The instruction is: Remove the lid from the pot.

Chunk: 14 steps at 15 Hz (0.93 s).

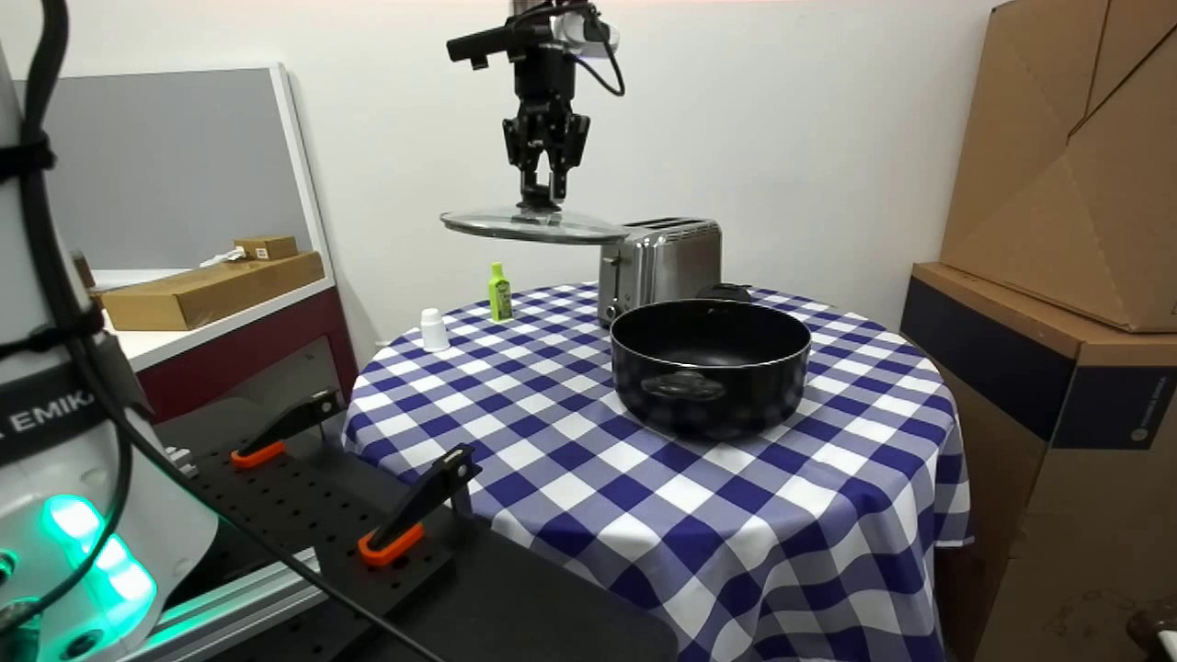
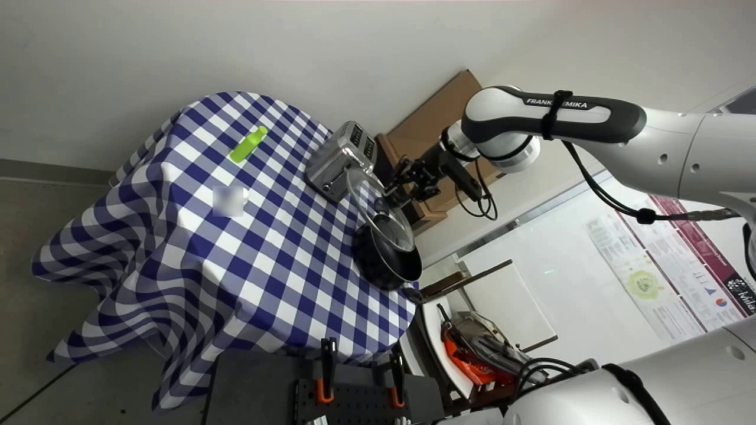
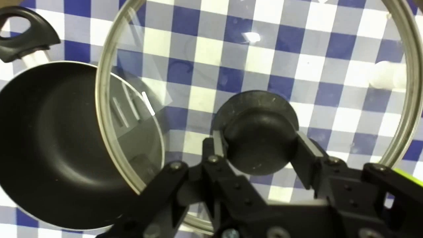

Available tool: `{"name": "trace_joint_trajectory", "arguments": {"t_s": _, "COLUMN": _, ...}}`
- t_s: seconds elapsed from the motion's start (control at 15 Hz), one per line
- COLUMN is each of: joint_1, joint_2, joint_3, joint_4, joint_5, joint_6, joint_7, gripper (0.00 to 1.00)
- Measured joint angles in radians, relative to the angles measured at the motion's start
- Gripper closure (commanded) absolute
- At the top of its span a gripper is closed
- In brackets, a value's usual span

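The see-through glass lid [image 1: 588,232] hangs level in the air, well above the table and apart from the pot. It also shows in an exterior view [image 2: 403,227] and in the wrist view [image 3: 231,69]. My gripper [image 1: 543,187] is shut on the lid's dark knob, with one finger on each side of it; the wrist view shows the gripper [image 3: 260,142] around the knob. The black pot [image 1: 708,400] stands uncovered on the table, and its inside shows in the wrist view [image 3: 59,148]. In the wrist view the lid overlaps the pot's near rim.
A steel toaster [image 1: 667,267] stands behind the pot, below the lid's edge. A green bottle [image 1: 499,294] and a small white container [image 1: 434,329] stand on the checked tablecloth [image 1: 570,428]. Clamps [image 1: 418,510] sit at the base. Cardboard boxes [image 1: 1057,184] stand beside the table.
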Motion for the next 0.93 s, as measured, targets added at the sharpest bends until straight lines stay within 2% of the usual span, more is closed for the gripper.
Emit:
{"name": "trace_joint_trajectory", "arguments": {"t_s": 0.2, "joint_1": 0.052, "joint_2": 0.082, "joint_3": 0.04, "joint_4": 0.001, "joint_5": -0.021, "joint_6": 0.047, "joint_7": 0.015, "gripper": 0.74}}
{"name": "trace_joint_trajectory", "arguments": {"t_s": 0.4, "joint_1": 0.085, "joint_2": 0.186, "joint_3": 0.047, "joint_4": 0.009, "joint_5": -0.052, "joint_6": 0.133, "joint_7": 0.026, "gripper": 0.74}}
{"name": "trace_joint_trajectory", "arguments": {"t_s": 0.6, "joint_1": 0.093, "joint_2": 0.265, "joint_3": 0.046, "joint_4": 0.018, "joint_5": -0.055, "joint_6": 0.225, "joint_7": 0.026, "gripper": 0.74}}
{"name": "trace_joint_trajectory", "arguments": {"t_s": 0.93, "joint_1": 0.101, "joint_2": 0.332, "joint_3": 0.039, "joint_4": 0.017, "joint_5": -0.063, "joint_6": 0.329, "joint_7": 0.026, "gripper": 0.74}}
